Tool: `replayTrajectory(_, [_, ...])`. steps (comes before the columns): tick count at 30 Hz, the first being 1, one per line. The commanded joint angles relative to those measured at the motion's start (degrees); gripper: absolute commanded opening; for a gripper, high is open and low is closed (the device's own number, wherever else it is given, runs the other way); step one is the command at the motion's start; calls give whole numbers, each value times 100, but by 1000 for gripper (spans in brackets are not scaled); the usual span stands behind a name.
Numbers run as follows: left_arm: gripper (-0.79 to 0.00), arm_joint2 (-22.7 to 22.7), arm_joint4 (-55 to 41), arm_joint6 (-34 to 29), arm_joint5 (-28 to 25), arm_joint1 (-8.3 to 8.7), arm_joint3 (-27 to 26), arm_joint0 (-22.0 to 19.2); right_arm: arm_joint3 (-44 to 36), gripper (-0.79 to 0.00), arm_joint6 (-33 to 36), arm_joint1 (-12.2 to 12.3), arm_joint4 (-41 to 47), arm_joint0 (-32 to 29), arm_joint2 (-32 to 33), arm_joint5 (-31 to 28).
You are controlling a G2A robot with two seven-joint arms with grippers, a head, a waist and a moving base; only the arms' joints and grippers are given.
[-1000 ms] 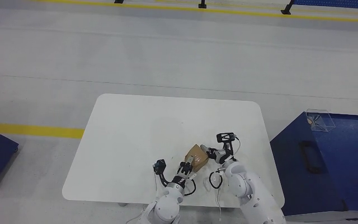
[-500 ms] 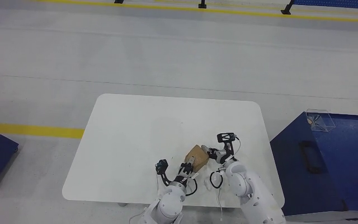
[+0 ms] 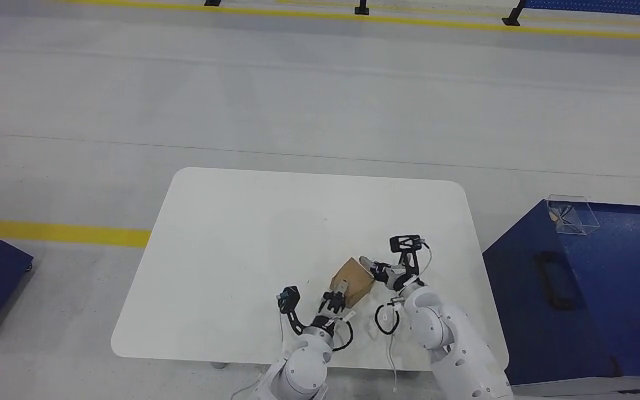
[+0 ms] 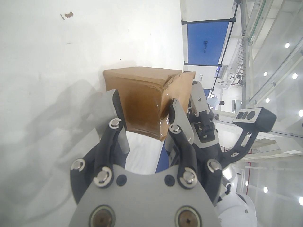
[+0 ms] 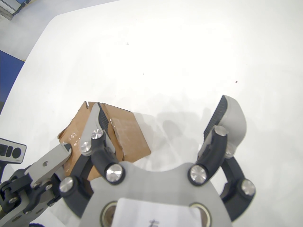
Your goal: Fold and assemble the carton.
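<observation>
Carton (image 3: pixel 351 275) is held just above the desk (image 3: pixel 250 230), close to the desk's near edge and a little right of its middle, with one corner turned toward that edge. It is creased brown cardboard with a glossy strip of tape over one corner. Its flaps lie across the top with a ragged seam between them, so I cannot see whether anything is inside.

My left tool (image 4: pixel 144 100) comes in over the desk's near edge and holds the carton. The box sits between its two fingers, one finger (image 4: pixel 117 106) against a plain side and the other against the taped corner.

My right tool (image 5: pixel 163 116) stands wide. One finger (image 5: pixel 100 116) lies on the carton's top flap, and the other hangs over bare desk, apart from the cardboard.

I see a small brown scrap (image 4: pixel 69 14) farther out on the desk. Off the desk's right side, a clear box (image 3: pixel 572 212) rests on a blue cabinet (image 3: pixel 560 300). Something small lies in it, too small for me to tell.
</observation>
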Motion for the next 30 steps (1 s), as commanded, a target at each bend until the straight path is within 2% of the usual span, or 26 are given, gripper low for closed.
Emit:
replayTrajectory(1, [-446,-8,15,-9,-10,3,-32,27,71,0,7,-5,37,59,-20,-37])
replayTrajectory(14, [-431,-32,58,4,-21,-5,-110,87,298,0,146,-8,48,200,-114,-165])
replayTrajectory(30, [-437,-10,-34,28,135,-65,71,-46,349,0,254,20,136,257,-26,-221])
